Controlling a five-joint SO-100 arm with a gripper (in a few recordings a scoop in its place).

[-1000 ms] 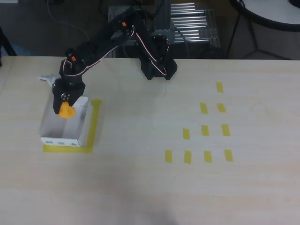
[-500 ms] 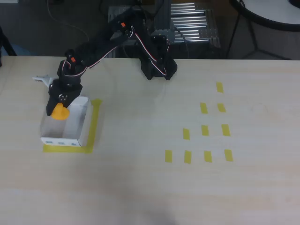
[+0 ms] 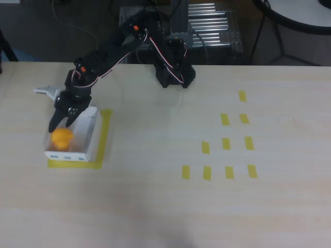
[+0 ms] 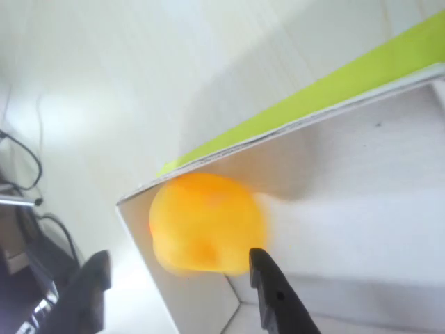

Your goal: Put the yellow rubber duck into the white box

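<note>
Pale wooden table against a dark, cluttered back edge.

In the overhead view the light wood-grain table (image 3: 155, 206) fills most of the picture, evenly lit, its far edge running straight across the upper part. Short yellow tape strips (image 3: 226, 143) lie in staggered rows toward its right side, and a yellow tape outline (image 3: 103, 139) marks a rectangle near the left edge. Beyond the far edge the floor is dark, with a ribbed metal unit (image 3: 212, 28) at the middle, loose cables (image 3: 72, 23) on the left, and a round white tabletop (image 3: 305, 11) at the top right corner.
</note>
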